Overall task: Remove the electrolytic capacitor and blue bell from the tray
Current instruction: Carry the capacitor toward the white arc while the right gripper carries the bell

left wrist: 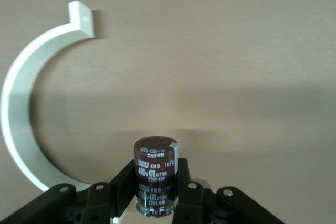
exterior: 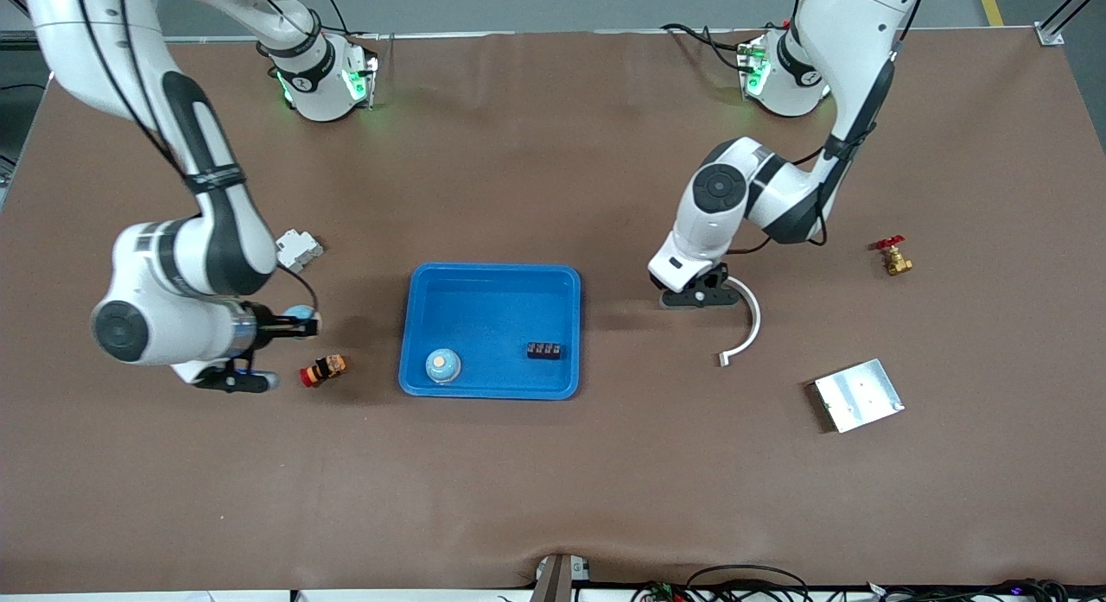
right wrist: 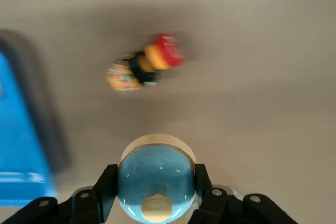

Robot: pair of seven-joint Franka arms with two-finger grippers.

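A dark brown capacitor (left wrist: 156,167) with white print stands upright between the fingers of my left gripper (left wrist: 156,178), which is shut on it. That gripper (exterior: 702,296) hangs low over the table between the blue tray (exterior: 491,277) and a white curved piece; the capacitor is hidden in the front view. My right gripper (right wrist: 156,184) is shut on a light blue bell (right wrist: 157,174) with a tan knob. It holds the bell (exterior: 302,312) above the table toward the right arm's end of the tray.
Inside the tray lie another blue bell (exterior: 442,365) and a black terminal block (exterior: 544,351). A red-capped push button (exterior: 324,370) lies by my right gripper. A white block (exterior: 298,250), white curved piece (exterior: 750,326), brass valve (exterior: 894,258) and metal plate (exterior: 858,395) lie around.
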